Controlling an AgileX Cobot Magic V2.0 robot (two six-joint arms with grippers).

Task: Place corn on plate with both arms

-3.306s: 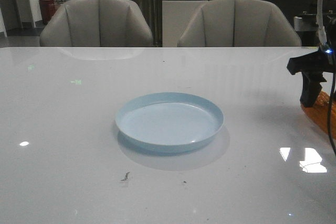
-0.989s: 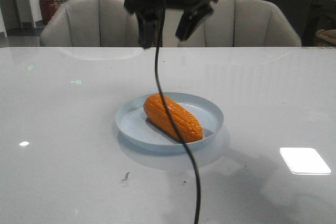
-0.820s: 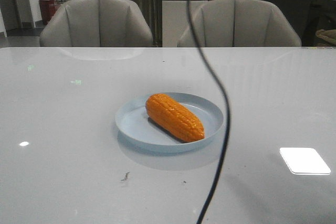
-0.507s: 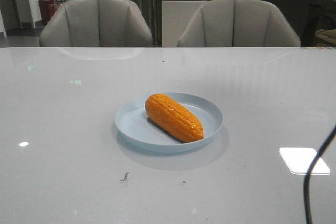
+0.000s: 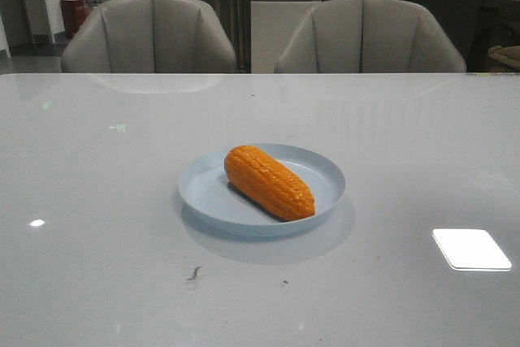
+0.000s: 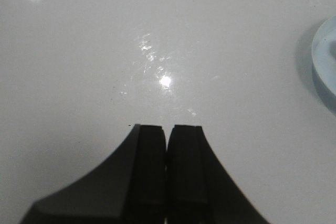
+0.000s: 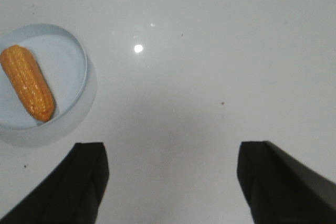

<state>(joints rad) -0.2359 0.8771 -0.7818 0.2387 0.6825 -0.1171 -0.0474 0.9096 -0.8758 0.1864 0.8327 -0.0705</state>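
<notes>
The orange-yellow corn point(image 5: 269, 181) lies on its side in the pale blue plate point(image 5: 322, 172) at the middle of the white table. Corn point(image 7: 28, 83) and plate point(image 7: 73, 51) also show in the right wrist view. My right gripper point(image 7: 170, 153) is open and empty above bare table, apart from the plate. My left gripper point(image 6: 167, 129) is shut and empty over bare table, with the plate's rim point(image 6: 321, 61) at the edge of its view. Neither gripper shows in the front view.
Two grey chairs point(image 5: 150, 34) point(image 5: 370, 34) stand behind the table's far edge. A bright light reflection point(image 5: 471, 249) lies on the table at the front right. A small dark mark point(image 5: 193, 273) is in front of the plate.
The right arm carried the corn from the right side to the plate, let it go, rose and withdrew with its cable out of the front view. The corn now rests in the plate.
</notes>
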